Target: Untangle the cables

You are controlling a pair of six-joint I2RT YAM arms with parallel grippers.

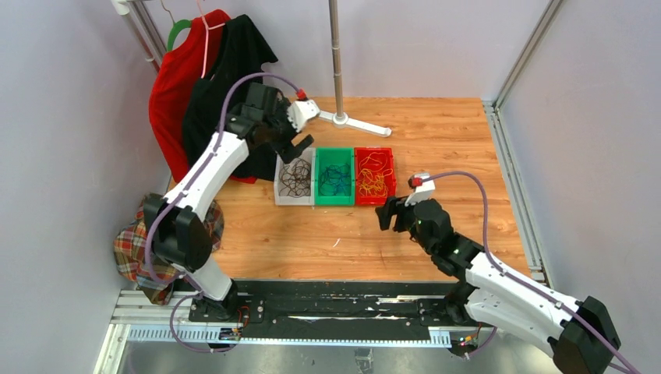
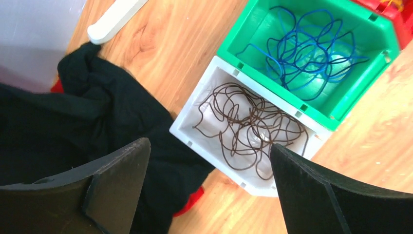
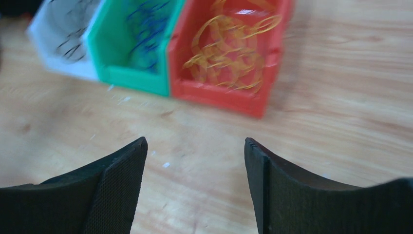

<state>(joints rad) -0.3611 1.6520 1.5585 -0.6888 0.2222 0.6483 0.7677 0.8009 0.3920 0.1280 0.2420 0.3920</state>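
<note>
Three bins stand side by side on the wooden table. The white bin holds dark curly cables, the green bin holds blue cables, the red bin holds yellow-orange cables. My left gripper is open and empty, hovering over the white bin's far left corner; its view shows the dark cables and blue cables below. My right gripper is open and empty above bare wood in front of the red bin; its view shows the yellow-orange cables.
A black garment over a red one hangs at the back left and lies against the white bin. A metal stand pole with a white foot rises behind the bins. A plaid cloth sits at the left edge.
</note>
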